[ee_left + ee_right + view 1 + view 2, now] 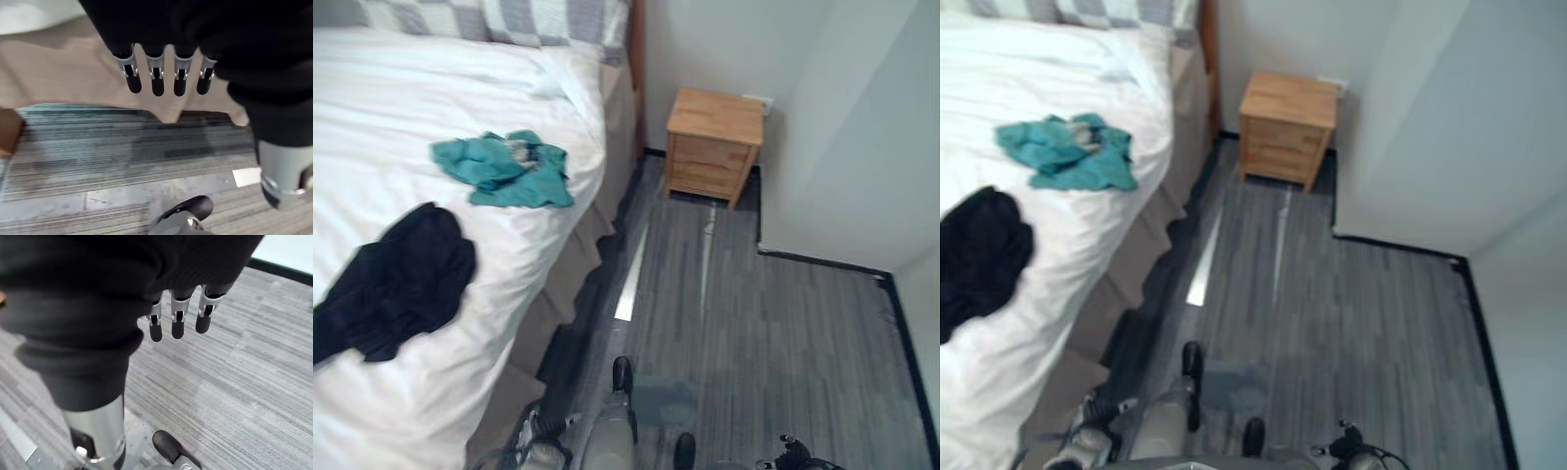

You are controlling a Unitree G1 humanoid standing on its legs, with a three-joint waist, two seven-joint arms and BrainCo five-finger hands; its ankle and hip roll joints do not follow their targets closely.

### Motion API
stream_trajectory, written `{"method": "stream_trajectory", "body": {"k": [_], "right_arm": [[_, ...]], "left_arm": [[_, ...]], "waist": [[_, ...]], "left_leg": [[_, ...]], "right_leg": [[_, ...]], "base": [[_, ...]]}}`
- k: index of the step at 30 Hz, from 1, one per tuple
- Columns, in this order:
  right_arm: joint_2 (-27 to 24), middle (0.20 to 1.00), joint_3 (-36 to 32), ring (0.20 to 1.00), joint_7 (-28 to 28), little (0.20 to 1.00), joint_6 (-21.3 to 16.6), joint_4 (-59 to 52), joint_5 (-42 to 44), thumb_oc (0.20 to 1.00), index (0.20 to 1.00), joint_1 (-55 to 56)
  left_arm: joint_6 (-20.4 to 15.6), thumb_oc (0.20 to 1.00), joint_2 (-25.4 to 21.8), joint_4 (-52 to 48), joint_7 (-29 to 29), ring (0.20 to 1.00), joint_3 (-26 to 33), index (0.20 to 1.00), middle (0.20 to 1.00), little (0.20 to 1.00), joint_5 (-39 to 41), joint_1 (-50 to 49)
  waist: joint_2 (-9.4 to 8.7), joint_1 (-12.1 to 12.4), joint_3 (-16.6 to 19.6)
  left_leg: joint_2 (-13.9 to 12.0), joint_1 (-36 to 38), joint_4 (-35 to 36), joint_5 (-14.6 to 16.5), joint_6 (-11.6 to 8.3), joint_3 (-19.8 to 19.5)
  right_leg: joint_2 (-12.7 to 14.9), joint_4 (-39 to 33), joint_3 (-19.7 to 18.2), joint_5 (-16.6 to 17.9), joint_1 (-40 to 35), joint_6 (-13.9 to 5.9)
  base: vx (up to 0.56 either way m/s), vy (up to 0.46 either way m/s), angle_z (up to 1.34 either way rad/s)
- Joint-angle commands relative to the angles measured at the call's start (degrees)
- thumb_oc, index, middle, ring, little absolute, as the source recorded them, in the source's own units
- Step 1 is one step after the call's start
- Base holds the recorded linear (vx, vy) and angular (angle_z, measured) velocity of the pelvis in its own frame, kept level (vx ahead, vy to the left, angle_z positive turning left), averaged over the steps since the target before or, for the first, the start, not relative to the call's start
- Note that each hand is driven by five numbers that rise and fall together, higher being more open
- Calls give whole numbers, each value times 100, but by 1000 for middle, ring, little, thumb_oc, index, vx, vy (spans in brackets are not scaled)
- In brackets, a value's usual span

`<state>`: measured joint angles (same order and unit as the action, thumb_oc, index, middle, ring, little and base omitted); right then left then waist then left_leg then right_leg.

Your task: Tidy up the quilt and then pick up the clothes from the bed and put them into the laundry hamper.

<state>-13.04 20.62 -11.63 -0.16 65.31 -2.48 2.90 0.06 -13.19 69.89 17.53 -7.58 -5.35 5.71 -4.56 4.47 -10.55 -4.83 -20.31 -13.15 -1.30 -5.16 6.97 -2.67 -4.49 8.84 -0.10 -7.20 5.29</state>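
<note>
Clothes: teal garment (504, 169) and black garment (396, 279) lie on your smoothed quilt (460, 88), well apart. Left hand (166, 73) and right hand (178, 316) hang relaxed, empty, beside the bed.

Teal garment (504, 170), black garment (399, 280), white quilt (401, 98)

Home bedroom, bed (431, 284) with white quilt (509, 88), wooden nightstand (713, 143) in corner, grey plank floor (773, 333)

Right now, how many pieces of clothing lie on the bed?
2: a teal garment near the bed's edge, and a black garment nearer the robot. Others may lie out of view.
</note>
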Motion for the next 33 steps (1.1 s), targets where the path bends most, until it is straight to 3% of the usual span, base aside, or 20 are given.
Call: {"method": "stream_trajectory", "body": {"k": [1, 2, 5, 8, 9, 11, 12, 13, 14, 15, 16, 17, 20, 24, 27, 28, 29, 31, 32, 33], "right_arm": [[78, 1000, -550, 1000, -104, 1000, -36, -353, -218, 1000, 1000, -571], [25, 1000, -659, 1000, -148, 1000, 15, -582, -222, 1000, 1000, -643], [-9, 1000, -703, 1000, -189, 1000, 17, -767, -244, 1000, 1000, -685], [-76, 1000, -726, 1000, -182, 1000, 11, -887, -229, 1000, 1000, -653], [-113, 1000, -766, 1000, -192, 1000, 21, -889, -250, 1000, 1000, -639], [-112, 1000, -766, 1000, -192, 1000, 21, -889, -250, 1000, 1000, -640], [-142, 1000, -788, 1000, -181, 1000, 64, -850, -294, 1000, 1000, -639], [-141, 1000, -763, 1000, -140, 1000, 86, -797, -338, 1000, 1000, -616], [-132, 1000, -694, 1000, -88, 1000, 71, -641, -364, 1000, 1000, -591], [-131, 1000, -693, 1000, -88, 1000, 71, -640, -364, 1000, 1000, -593], [-156, 1000, -675, 1000, -82, 1000, 83, -637, -389, 1000, 1000, -611], [-216, 1000, -670, 1000, -123, 1000, 122, -593, -331, 1000, 1000, -659], [-319, 1000, -671, 1000, -133, 1000, 145, -504, -329, 1000, 1000, -860], [-389, 1000, -660, 1000, -132, 1000, 141, -489, -379, 1000, 1000, -862], [-445, 1000, -750, 1000, -181, 1000, 109, -560, -416, 1000, 1000, -848], [-448, 1000, -792, 1000, -177, 1000, 125, -609, -422, 1000, 1000, -811], [-434, 1000, -800, 1000, -179, 1000, 117, -673, -442, 1000, 1000, -804], [-391, 1000, -874, 1000, -224, 1000, 100, -706, -449, 1000, 1000, -851], [-370, 1000, -953, 1000, -244, 1000, 141, -1052, -436, 1000, 1000, -914], [-385, 1000, -1046, 1000, -333, 1000, 104, -1387, -390, 1000, 1000, -982]], "left_arm": [[73, 1000, -297, -165, 18, 1000, -279, 1000, 1000, 1000, -254, -233], [168, 1000, -397, -245, 33, 1000, -391, 1000, 1000, 1000, -370, -148], [172, 1000, -483, -292, 63, 1000, -518, 1000, 1000, 1000, -519, -98], [164, 1000, -550, -420, 2, 1000, -686, 1000, 1000, 1000, -854, -70], [167, 1000, -572, -374, -51, 1000, -735, 1000, 1000, 1000, -1186, -7], [167, 1000, -572, -372, -51, 1000, -734, 1000, 1000, 1000, -1187, -6], [167, 1000, -588, -330, -70, 1000, -767, 1000, 1000, 1000, -1427, 69], [103, 1000, -551, -280, -60, 1000, -770, 1000, 1000, 1000, -1420, 27], [110, 1000, -479, -187, -39, 1000, -704, 1000, 1000, 1000, -1371, -85], [111, 1000, -481, -187, -39, 1000, -703, 1000, 1000, 1000, -1371, -85], [130, 1000, -478, -247, 8, 1000, -585, 1000, 1000, 1000, -1242, -149], [145, 1000, -476, -348, 54, 1000, -487, 1000, 1000, 1000, -1012, -167], [146, 1000, -464, -344, 113, 1000, -459, 1000, 1000, 1000, -865, -154], [150, 1000, -349, -340, 86, 1000, -444, 1000, 1000, 1000, -930, -271], [216, 1000, -348, -377, -28, 1000, -457, 1000, 1000, 1000, -1130, -281], [234, 1000, -347, -394, -74, 1000, -439, 1000, 1000, 1000, -1121, -312], [234, 1000, -335, -381, -93, 1000, -422, 1000, 1000, 1000, -1088, -359], [243, 1000, -339, -332, -88, 1000, -391, 1000, 1000, 1000, -1000, -385], [278, 1000, -360, -373, -6, 1000, -350, 1000, 1000, 1000, -901, -360], [279, 1000, -388, -393, 89, 1000, -281, 1000, 1000, 1000, -769, -339]], "waist": [[-144, 269, -422], [-20, -20, -579], [152, -244, -669], [258, -511, -696], [274, -647, -617], [278, -647, -614], [319, -739, -557], [283, -714, -525], [348, -705, -443], [337, -714, -431], [345, -618, -470], [236, -379, -649], [143, -187, -789], [190, 44, -625], [249, -58, -395], [232, -76, -323], [204, -21, -266], [124, 13, -296], [159, -117, -413], [278, -171, -519]], "left_leg": [[130, 1161, 795, 128, 345, 59], [27, 1660, 900, 325, 493, 299], [-62, 2017, 1080, 377, 507, 453], [28, 2578, 1380, 593, 413, 509], [20, 2863, 1554, 775, 226, 428], [15, 2857, 1556, 767, 224, 428], [-48, 3175, 1591, 992, 116, 316], [-51, 3264, 1378, 1089, 68, 267], [-243, 3158, 360, 793, -71, 167], [-234, 3136, 359, 782, -70, 158], [-431, 2761, -760, 359, -191, 49], [-635, 1820, -2431, 107, -84, -86], [-838, 1206, -2957, 202, -20, 126], [-619, 887, -1164, 578, 15, 1099], [-700, 1047, 19, 222, 55, 3049], [-629, 1237, 179, 265, 181, 3312], [-433, 1366, 344, 382, 295, 3249], [-139, 1636, 628, 613, 501, 3007], [-10, 1916, 782, 758, 688, 2860], [-65, 2180, 975, 765, 723, 2542]], "right_leg": [[576, 2520, 273, -745, 251, -1549], [1007, 4090, 563, 102, 1114, -1868], [1274, 4414, 920, 148, 1650, -1864], [1272, 2911, 1099, -176, 1941, -1664], [1326, 1230, 773, -37, 2023, -1735], [1314, 1177, 780, -3, 2005, -1732], [1454, 644, 356, 253, 2175, -1859], [1480, 624, 334, 349, 2123, -1904], [1309, 739, 391, 382, 1892, -1717], [1321, 730, 396, 392, 1904, -1715], [1213, 734, 501, 336, 1721, -1560], [1139, 584, 739, 155, 1289, -1272], [1115, 396, 888, -14, 875, -1173], [1085, 127, 1170, -410, 181, -1284], [846, 326, 1685, -832, -94, -1298], [819, 531, 1815, -852, -117, -1295], [822, 802, 1937, -822, -101, -1347], [1146, 2252, 2180, -332, 297, -1833], [1632, 3637, 2088, 151, 811, -2029], [1858, 4405, 1875, 238, 1347, -2029]], "base": [[625, 291, -93], [418, 245, -92], [409, 186, 13], [587, 36, -11], [657, -106, 6], [431, -77, 61], [633, -104, 67], [1028, -195, 83], [602, -139, 42], [556, -211, 34], [346, -358, 19], [441, -443, 44], [366, -168, 44], [458, 65, -8], [445, 66, 47], [416, 110, 86], [443, 182, 114], [462, 198, 103], [524, 115, 125], [500, 56, 136]]}}
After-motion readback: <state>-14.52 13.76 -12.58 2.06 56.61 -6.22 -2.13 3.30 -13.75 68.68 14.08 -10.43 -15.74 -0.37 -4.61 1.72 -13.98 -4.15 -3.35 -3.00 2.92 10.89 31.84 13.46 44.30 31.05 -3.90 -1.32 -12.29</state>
